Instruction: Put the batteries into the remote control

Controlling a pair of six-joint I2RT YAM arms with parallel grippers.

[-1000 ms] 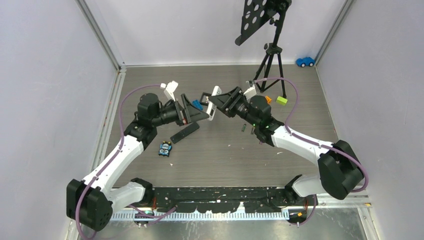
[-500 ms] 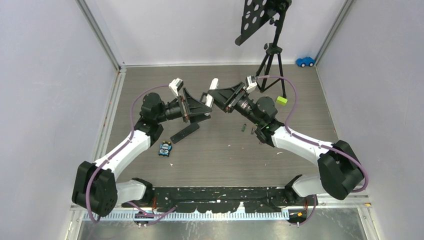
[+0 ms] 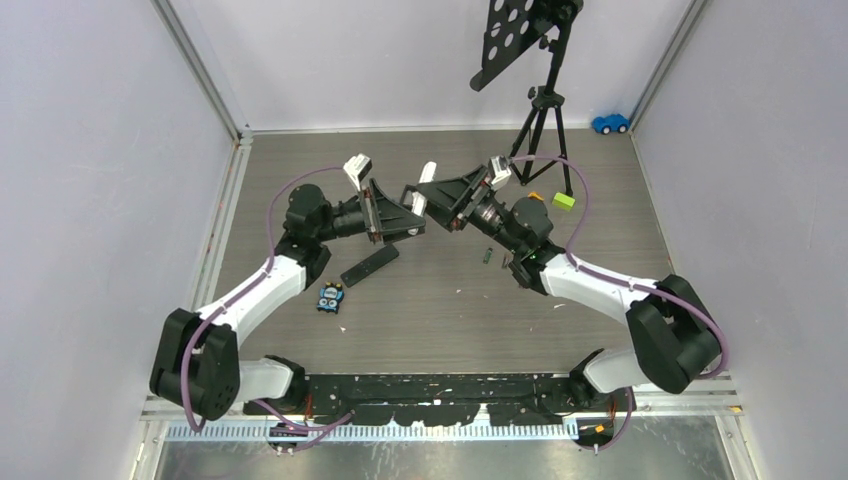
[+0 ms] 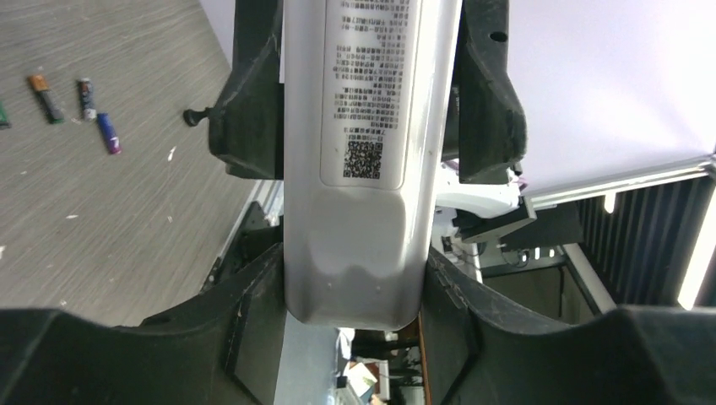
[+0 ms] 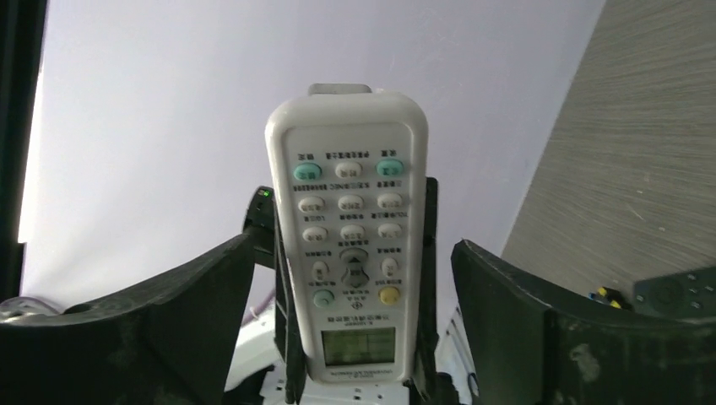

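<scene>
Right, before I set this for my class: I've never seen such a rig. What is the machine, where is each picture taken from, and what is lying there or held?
It is two white-and-black jointed robot arms, the left arm and right arm, bolted at a grey wood-grain table. One picture looks down from above; the other two come from cameras on the wrists. The left gripper clamps a white push-button remote control in the air; the right gripper stands open around it. On the table lie a flat black remote and thin small batteries.

White remote (image 4: 363, 211) sits pinched in the left claw (image 4: 371, 93), label showing; small batteries (image 4: 87, 97) lie flat, away from it.
</scene>
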